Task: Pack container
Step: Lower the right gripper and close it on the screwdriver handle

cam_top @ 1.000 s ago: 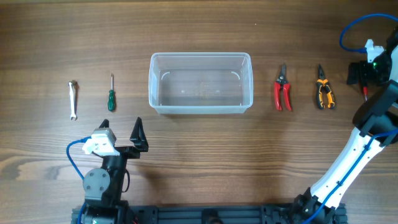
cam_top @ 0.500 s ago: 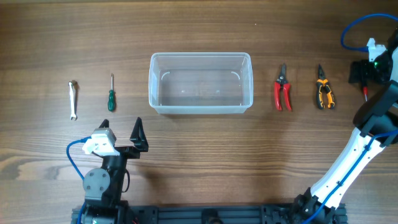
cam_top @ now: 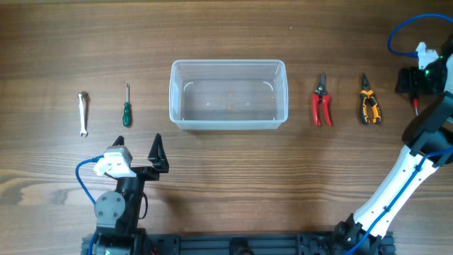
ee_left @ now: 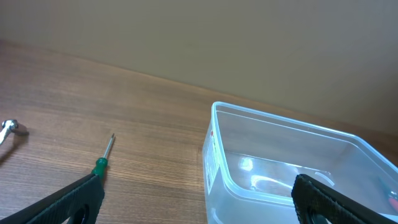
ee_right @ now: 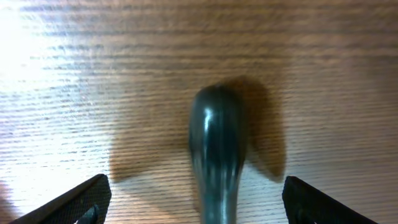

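Both hands stand open: left hand (cam_top: 138, 147) near the table's (cam_top: 233, 188) front edge, right hand (ee_right: 196, 199) above a dark handle (ee_right: 214, 149) by the right edge.

No words, numbers or brand marks readable right now; any print on the container (ee_left: 219, 171) end wall is too faint to make out.

Container (cam_top: 228, 94) is sitting mid-table (cam_top: 226, 180), nothing lying in it. Screwdriver (cam_top: 126, 109) is lying to its left, wrench (cam_top: 83, 113) further left. Shears (cam_top: 322, 104) are lying to its right, pliers (cam_top: 368, 108) beyond them. All are lying in one row, apart. Left gripper (cam_top: 137, 146) is sitting in front of the screwdriver. Right gripper (cam_top: 413, 83) is hanging right of the pliers, over a tool handle (ee_right: 216, 149).
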